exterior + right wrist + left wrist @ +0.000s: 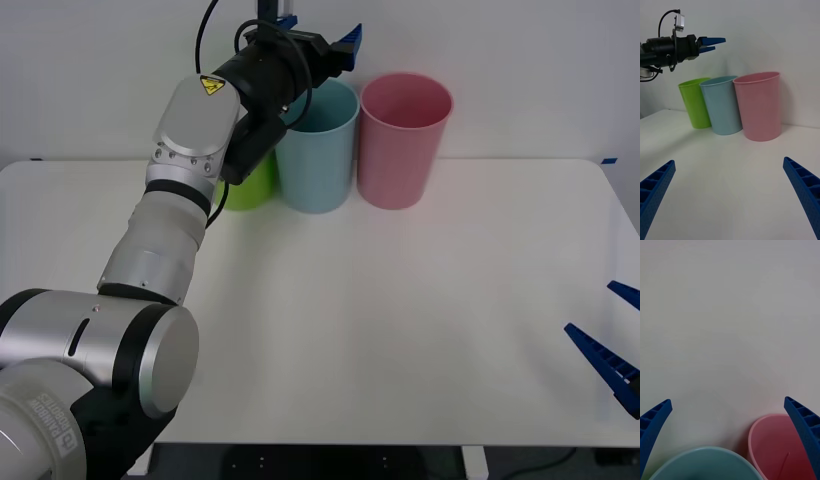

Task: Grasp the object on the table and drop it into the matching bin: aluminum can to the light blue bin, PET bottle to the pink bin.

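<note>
The left pincer (345,45) hangs above the far rim of the blue bin (318,160), fingers (655,420) spread wide and holding nothing. No can lies on the counter (400,330), so I judge it is down in the blue bin, though that bin's floor is hidden and I cannot confirm it. If so, the step in hand is backing the arm out: lift straight up before swinging near, so the wrist and cable miss the rims, and keep the fingers apart so nothing catches a bin wall.

Three bins stand in a row at the far edge, touching or nearly so: green bin (695,103) on the left, partly behind the left arm, blue in the middle, pink bin (403,140) on the right. What shows of the pink bin's inside looks empty. The green bin's inside is out of sight.

The right pincer (612,350) waits released at the near right, well above the counter.
</note>
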